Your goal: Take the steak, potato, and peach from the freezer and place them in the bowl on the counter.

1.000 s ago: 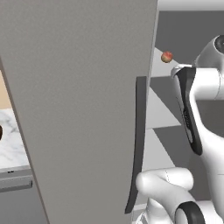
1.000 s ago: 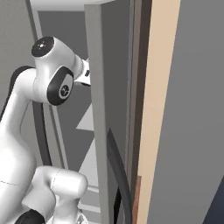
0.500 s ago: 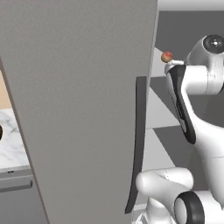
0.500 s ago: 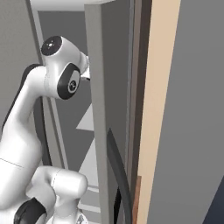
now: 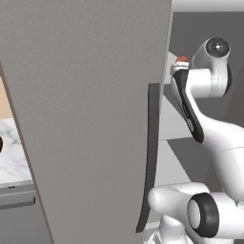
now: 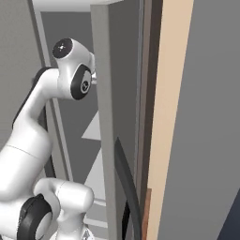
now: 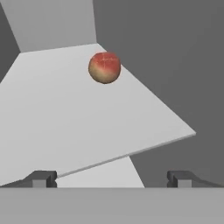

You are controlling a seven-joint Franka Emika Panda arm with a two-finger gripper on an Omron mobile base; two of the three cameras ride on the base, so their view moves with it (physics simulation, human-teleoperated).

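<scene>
The peach [image 7: 104,67], red-orange with a yellowish underside, rests on a pale grey freezer shelf [image 7: 61,118] near its back right corner. My gripper [image 7: 112,179] is open and empty, aimed along the shelf, with the peach well ahead of its fingertips [image 7: 43,178]. From the left base view, a sliver of the peach [image 5: 181,59] peeks above my wrist inside the freezer. The freezer door [image 5: 86,114] stands open, its dark handle [image 5: 150,152] on the outer side, away from my arm. The steak and potato are out of view. A strip of the counter [image 5: 13,155] shows at the far left.
The open door's edge [image 6: 105,122] stands close beside my arm on the right. Lower freezer shelves [image 5: 167,157] lie beneath the arm. The freezer's grey back wall [image 7: 166,52] rises behind the peach. A tan wall panel [image 6: 171,108] runs beside the freezer.
My arm has risen and reached further into the freezer. In the left base view the wrist now covers most of the peach. The gripper has stayed open.
</scene>
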